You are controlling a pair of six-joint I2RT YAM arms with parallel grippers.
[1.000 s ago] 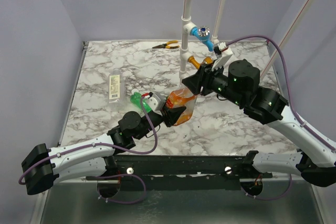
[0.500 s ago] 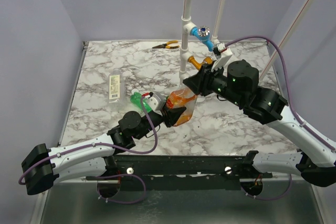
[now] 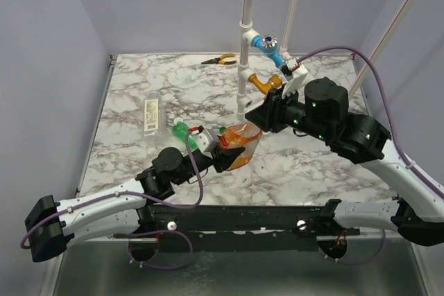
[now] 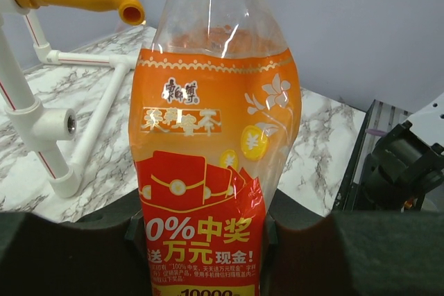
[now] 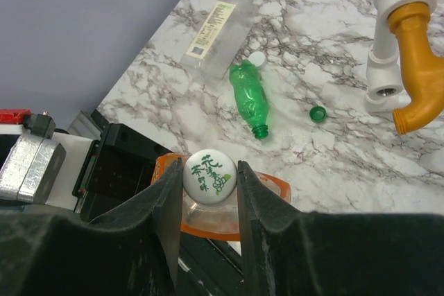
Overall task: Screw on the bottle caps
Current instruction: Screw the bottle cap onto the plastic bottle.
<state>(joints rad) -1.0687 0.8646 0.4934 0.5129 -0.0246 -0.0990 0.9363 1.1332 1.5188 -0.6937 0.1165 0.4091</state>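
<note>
While its jaws pinch the printed white cap (image 5: 210,173) from both sides, the right gripper (image 5: 210,184) holds it on the mouth of the orange bottle (image 4: 215,136). That bottle stands upright, clamped low on its body by the closed left gripper (image 4: 201,244). This looks like the screwing-on step for this bottle; whether the thread has caught cannot be told. The next move probably calls for a wrist turn about the bottle's axis under light downward pressure, with the left gripper resisting the twist. Out on the bench (image 5: 333,171) lie the green bottle (image 5: 248,98) and the clear bottle (image 5: 218,29), making three bottles. Caps: the held one, a loose green cap (image 5: 318,113), and a small white round piece (image 5: 257,59), perhaps a third.
</note>
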